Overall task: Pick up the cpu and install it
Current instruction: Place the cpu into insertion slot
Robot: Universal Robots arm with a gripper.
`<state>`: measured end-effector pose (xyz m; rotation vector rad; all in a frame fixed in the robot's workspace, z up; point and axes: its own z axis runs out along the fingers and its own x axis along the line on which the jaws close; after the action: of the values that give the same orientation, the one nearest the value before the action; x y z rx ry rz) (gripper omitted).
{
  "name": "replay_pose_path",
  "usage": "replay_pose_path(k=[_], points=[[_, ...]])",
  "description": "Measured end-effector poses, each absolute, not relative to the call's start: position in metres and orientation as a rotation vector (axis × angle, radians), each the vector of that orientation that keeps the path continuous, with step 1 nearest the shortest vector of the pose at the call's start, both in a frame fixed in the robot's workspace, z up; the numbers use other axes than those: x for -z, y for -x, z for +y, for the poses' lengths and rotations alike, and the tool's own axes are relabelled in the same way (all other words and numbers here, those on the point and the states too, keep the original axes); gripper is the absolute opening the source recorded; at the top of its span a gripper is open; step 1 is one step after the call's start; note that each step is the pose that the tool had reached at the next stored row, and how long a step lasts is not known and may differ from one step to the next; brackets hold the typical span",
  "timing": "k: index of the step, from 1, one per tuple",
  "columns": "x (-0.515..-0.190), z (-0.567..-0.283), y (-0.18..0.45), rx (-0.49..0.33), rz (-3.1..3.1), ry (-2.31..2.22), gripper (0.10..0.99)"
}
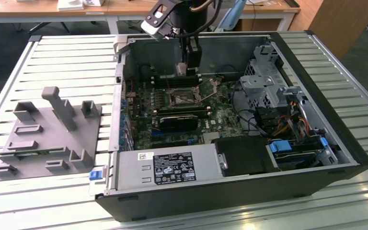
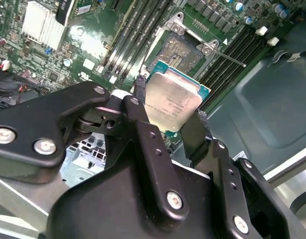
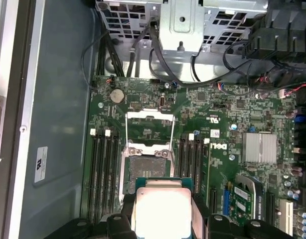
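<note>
My gripper (image 2: 169,117) is shut on the cpu (image 2: 172,98), a small square chip with a silvery top and pale green border, held by its edges between the black fingers (image 2: 143,119). In the first wrist view the cpu (image 3: 162,210) hangs just short of the open socket (image 3: 147,167), whose metal frame (image 3: 149,127) is flipped up. In the exterior view the gripper (image 1: 190,64) hangs inside the open computer case, above the motherboard's socket (image 1: 185,98), a little toward the case's back wall.
The black computer case (image 1: 235,191) lies open on a slatted white table. A grey tray (image 1: 46,136) with upright posts stands at the exterior view's left. Memory slots (image 3: 103,174) flank the socket. A drive cage (image 1: 264,79) and cable bundles (image 1: 293,120) fill the case's right side.
</note>
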<state>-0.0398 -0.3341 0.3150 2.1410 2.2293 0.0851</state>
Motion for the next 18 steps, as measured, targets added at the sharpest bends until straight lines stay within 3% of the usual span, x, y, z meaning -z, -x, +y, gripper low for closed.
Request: replay_pose_path(k=[18], points=[[-0.299,-0.325,0.039,-0.085,2.229,-2.141,0.529]])
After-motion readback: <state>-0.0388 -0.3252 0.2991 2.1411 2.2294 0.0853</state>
